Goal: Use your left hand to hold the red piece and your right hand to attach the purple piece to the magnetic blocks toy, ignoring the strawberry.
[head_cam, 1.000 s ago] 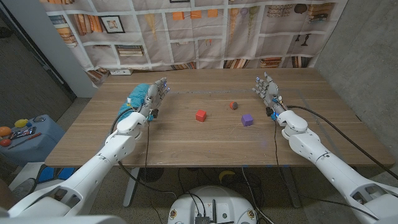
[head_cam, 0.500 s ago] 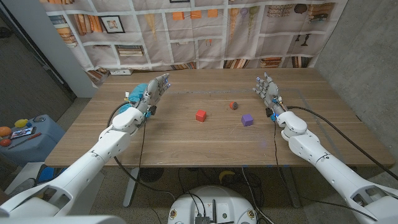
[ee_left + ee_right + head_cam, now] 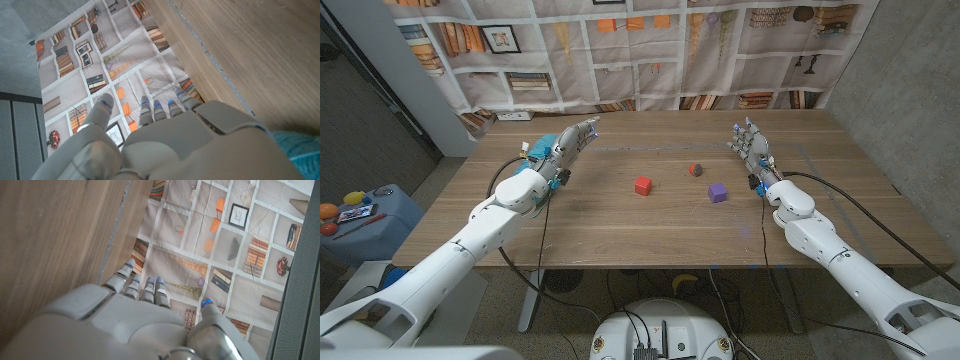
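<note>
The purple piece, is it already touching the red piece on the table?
No, the purple piece lies apart from the red piece.

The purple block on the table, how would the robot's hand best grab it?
Probably by pinching two opposite flat sides of the purple block, coming down from above and from the right hand's side. It is a small cube standing free on the table, apart from the strawberry and the red block.

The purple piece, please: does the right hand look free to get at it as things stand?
Probably yes. The purple piece sits alone on bare wood, just inward of the open right hand. The strawberry lies apart from it, on the side away from the hand.
</note>
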